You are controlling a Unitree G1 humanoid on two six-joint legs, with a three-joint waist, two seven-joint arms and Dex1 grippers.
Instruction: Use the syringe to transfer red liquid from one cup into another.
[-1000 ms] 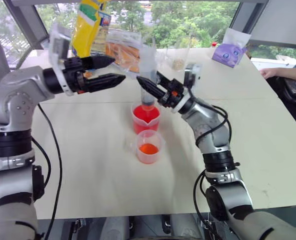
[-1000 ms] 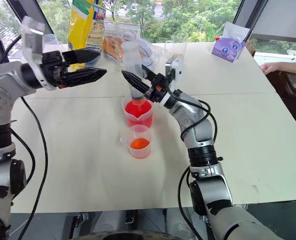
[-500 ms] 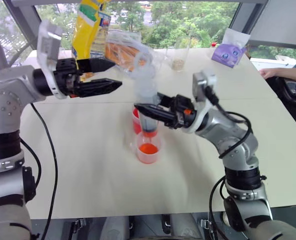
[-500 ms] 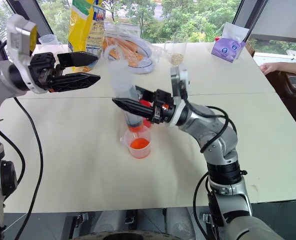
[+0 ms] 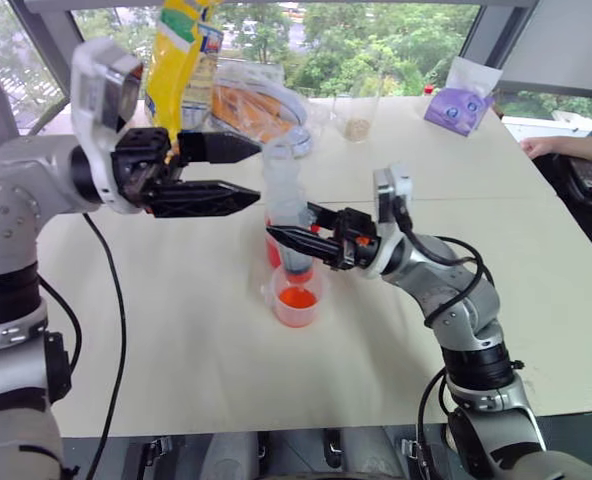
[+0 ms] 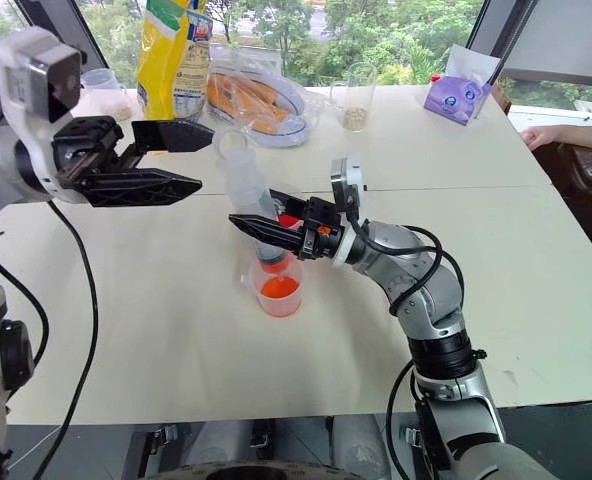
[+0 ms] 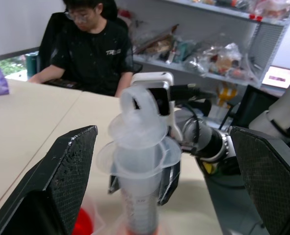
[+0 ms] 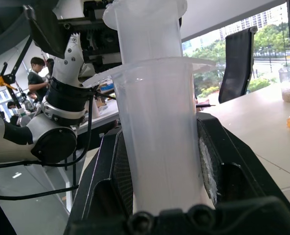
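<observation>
The clear syringe stands upright with my right gripper shut on its barrel. Its red-orange tip sits at the mouth of the smaller cup, which holds orange-red liquid. The larger deep-red cup stands just behind, mostly hidden by the syringe and gripper. My left gripper is open and level, pointing at the top of the syringe from the left. In the left wrist view the plunger top stands between and beyond its two fingers, with nothing touching it.
At the table's far side stand a yellow bag, a wrapped plate of food, a glass with grains and a purple tissue pack. A person's hand rests at the far right edge.
My right gripper has carried the syringe from over the larger cup back and down to the smaller cup. My left gripper drew back towards me and stayed open.
</observation>
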